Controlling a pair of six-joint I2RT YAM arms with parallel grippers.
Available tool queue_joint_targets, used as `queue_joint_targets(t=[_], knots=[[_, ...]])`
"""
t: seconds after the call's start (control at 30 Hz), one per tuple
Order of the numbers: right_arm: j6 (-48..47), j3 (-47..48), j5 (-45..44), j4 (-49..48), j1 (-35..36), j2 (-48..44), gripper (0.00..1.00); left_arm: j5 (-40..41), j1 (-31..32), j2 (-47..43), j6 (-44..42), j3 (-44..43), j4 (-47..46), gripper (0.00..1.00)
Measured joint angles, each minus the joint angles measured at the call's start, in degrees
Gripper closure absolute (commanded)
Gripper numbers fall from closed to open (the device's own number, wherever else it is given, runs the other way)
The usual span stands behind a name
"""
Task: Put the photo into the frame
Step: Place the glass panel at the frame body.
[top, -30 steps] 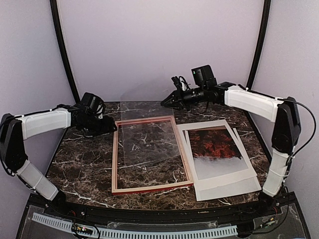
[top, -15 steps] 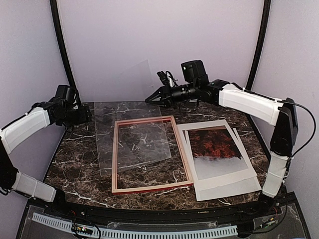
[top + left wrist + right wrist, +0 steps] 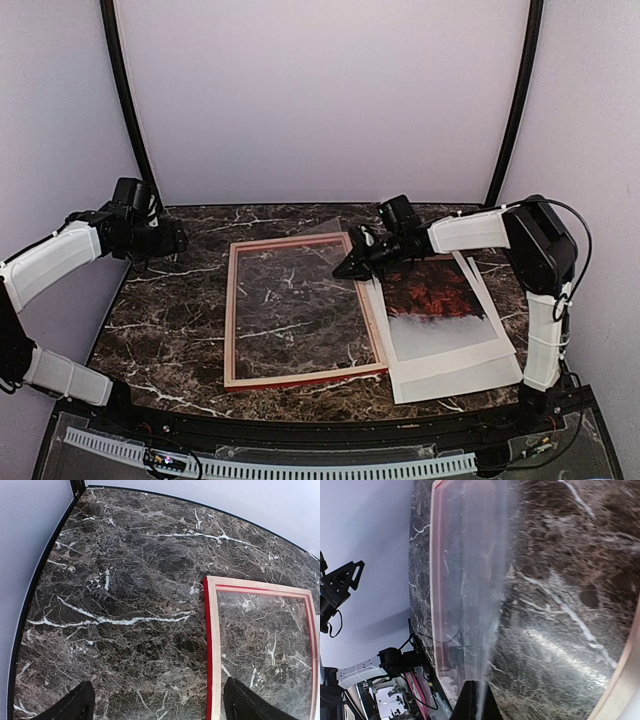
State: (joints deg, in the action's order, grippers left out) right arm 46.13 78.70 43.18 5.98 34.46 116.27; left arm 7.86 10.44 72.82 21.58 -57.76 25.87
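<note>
Marble tabletop, dark with white veins, is seen nearest the arm bases. At its middle the frame is laid flat, pale wood-toned side up, with red showing along its outer edges.

At 3 o'clock from the frame, just beside its right rail, the photo is laid face up, with red-orange foliage at its far end and grey mist at its near end. It is bordered by a cream mat, and white sheets are stacked beneath that. The photo is outside the frame.

A clear pane is spread over the frame's opening, and its far edge reaches past the far rail at 12 o'clock. Whether it is seated in the recess cannot be told.

At the frame's 1 o'clock corner the right gripper is lowered close to the table, with its fingers pressed together on the pane's edge. In the right wrist view the thin sheet is seen pinched between the dark fingertips.

Farthest, at 10 o'clock, the left gripper is held above bare marble, to the left of the frame's far left corner and apart from it. Its fingers are spread wide, with nothing between them.
</note>
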Motion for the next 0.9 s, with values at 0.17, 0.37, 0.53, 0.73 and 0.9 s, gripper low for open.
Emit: queue_joint_targets(t=[0.17, 0.37, 0.53, 0.73, 0.9], knots=[[-1.9, -2.1, 0.7, 0.0, -2.0, 1.2, 1.0, -3.0, 0.0, 0.1, 0.0, 2.2, -1.9, 0.06], [-2.8, -2.1, 0.9, -0.6, -2.0, 1.3, 1.0, -5.6, 0.0, 0.7, 0.1, 3.4, -3.7, 0.06], [-3.4, -2.1, 0.8, -0.8, -2.0, 1.4, 1.0, -6.6, 0.4, 1.0, 0.1, 3.7, -4.9, 0.06], [-4.3, -1.8, 0.9, -0.6, -2.0, 1.3, 1.0, -7.2, 1.6, 2.4, 0.6, 5.0, -6.0, 0.05], [-4.7, -1.1, 0.9, 1.6, -1.7, -1.6, 1.0, -9.2, 2.3, 3.7, 1.8, 6.3, -7.0, 0.03]])
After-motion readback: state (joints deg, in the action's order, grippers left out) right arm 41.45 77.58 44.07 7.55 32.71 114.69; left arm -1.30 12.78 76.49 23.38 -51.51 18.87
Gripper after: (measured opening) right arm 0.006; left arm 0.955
